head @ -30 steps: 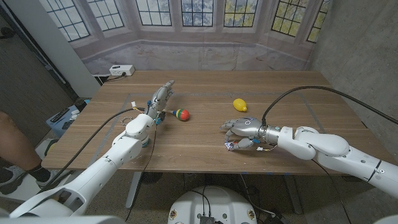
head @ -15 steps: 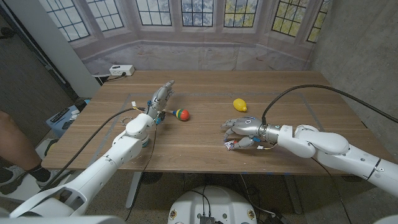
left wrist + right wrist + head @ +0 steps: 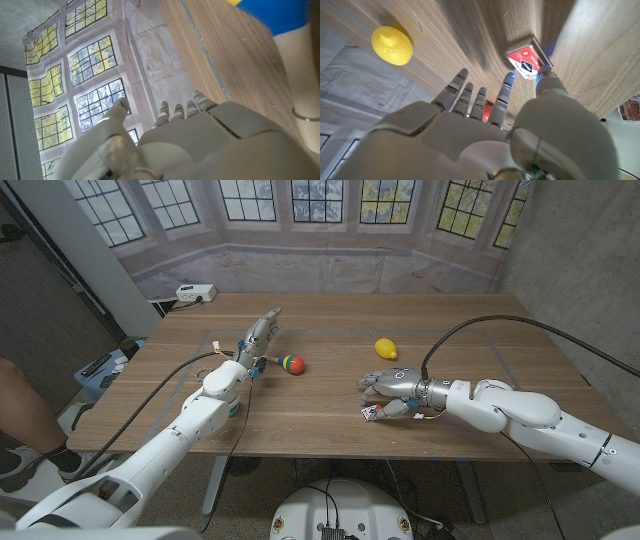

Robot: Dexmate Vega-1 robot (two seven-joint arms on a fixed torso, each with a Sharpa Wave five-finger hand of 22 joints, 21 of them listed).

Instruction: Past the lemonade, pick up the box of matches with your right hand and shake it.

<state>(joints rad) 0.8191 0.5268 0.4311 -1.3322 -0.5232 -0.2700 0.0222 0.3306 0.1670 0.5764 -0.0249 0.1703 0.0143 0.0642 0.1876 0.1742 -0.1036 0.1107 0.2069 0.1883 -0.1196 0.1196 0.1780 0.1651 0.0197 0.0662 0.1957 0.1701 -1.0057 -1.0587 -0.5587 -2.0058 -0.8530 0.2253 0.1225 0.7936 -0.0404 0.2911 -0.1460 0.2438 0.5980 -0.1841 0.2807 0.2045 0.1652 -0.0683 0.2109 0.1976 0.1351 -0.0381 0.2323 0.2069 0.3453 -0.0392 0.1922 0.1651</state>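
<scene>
My right hand (image 3: 392, 386) hovers at centre-right of the frame, fingers (image 3: 506, 90) spread and holding nothing, thumb tip just beside the matchbox (image 3: 371, 413) on the table's (image 3: 330, 420) near edge, lemon (image 3: 386, 348) beyond.

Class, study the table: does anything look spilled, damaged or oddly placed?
Nothing is spilled or damaged. One small oddity: the matchbox lies askew near the table's front edge, just beyond the right hand's fingertips. The yellow lemon-shaped bottle lies on its side.
</scene>
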